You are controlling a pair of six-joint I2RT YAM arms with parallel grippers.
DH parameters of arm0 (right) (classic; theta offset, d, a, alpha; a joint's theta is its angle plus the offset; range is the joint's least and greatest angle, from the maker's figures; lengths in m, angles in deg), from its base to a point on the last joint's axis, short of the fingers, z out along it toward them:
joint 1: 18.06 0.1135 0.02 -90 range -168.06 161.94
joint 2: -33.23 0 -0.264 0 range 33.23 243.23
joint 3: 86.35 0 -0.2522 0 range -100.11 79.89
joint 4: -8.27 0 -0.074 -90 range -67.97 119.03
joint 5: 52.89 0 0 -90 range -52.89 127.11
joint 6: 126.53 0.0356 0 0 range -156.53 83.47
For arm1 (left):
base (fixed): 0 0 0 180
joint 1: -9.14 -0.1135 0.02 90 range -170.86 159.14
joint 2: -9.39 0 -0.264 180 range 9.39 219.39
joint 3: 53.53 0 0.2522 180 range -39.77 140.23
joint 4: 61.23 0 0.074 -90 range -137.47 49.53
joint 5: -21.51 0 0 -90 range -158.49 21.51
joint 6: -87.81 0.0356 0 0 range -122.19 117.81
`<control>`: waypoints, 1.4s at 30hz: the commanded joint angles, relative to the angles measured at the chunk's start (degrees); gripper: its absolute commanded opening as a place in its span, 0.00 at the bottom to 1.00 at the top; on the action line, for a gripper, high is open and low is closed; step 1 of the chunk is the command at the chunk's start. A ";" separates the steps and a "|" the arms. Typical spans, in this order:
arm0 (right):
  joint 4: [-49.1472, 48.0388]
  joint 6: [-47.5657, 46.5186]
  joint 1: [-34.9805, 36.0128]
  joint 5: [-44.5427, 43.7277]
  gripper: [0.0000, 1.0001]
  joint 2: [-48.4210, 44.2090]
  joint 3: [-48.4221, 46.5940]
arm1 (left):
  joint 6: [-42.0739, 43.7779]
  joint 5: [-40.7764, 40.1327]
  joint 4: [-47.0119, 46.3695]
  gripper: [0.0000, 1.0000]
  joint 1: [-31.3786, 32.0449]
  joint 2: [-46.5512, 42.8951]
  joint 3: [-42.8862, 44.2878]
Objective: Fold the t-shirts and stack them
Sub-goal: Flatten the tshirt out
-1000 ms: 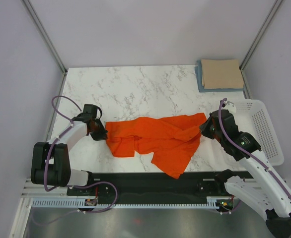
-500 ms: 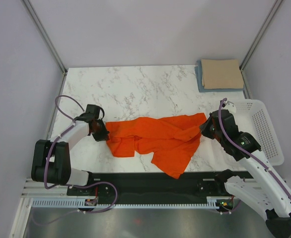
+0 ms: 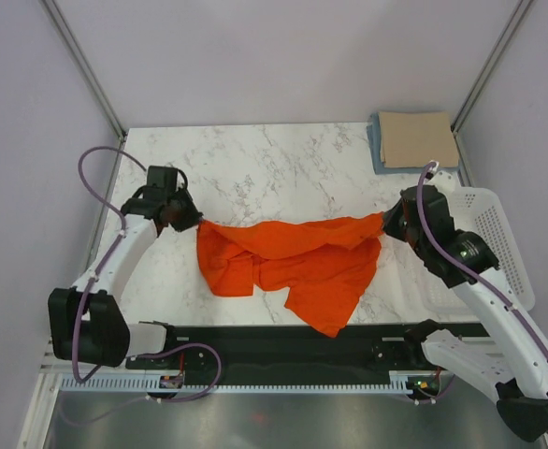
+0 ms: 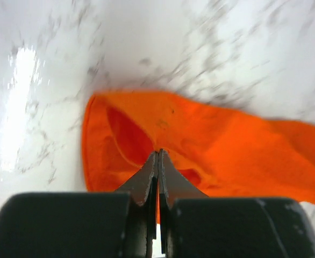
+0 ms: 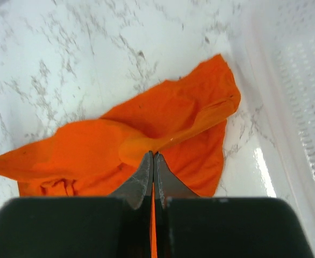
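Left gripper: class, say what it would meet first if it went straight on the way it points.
The left gripper is shut on the orange t-shirt, so that cloth comes first; beyond it, probably the table, though depth is unclear.

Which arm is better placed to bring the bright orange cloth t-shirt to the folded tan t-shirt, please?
Probably right: the right gripper is shut on the bright orange cloth t-shirt at its end nearer the folded tan t-shirt; the left gripper pinches the opposite end.
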 commanded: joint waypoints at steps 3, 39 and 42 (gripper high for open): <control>-1.49 -5.31 -0.16 -11.46 0.00 4.90 -19.05 | 1.85 -2.56 3.15 0.02 0.12 -6.81 16.60; -3.25 8.90 -0.86 3.38 0.00 -13.63 -30.39 | -2.12 23.65 8.08 0.17 0.03 -30.73 19.41; -2.02 9.44 -0.86 1.01 0.00 -15.48 -25.10 | 0.69 27.49 7.03 0.30 1.52 -30.98 9.45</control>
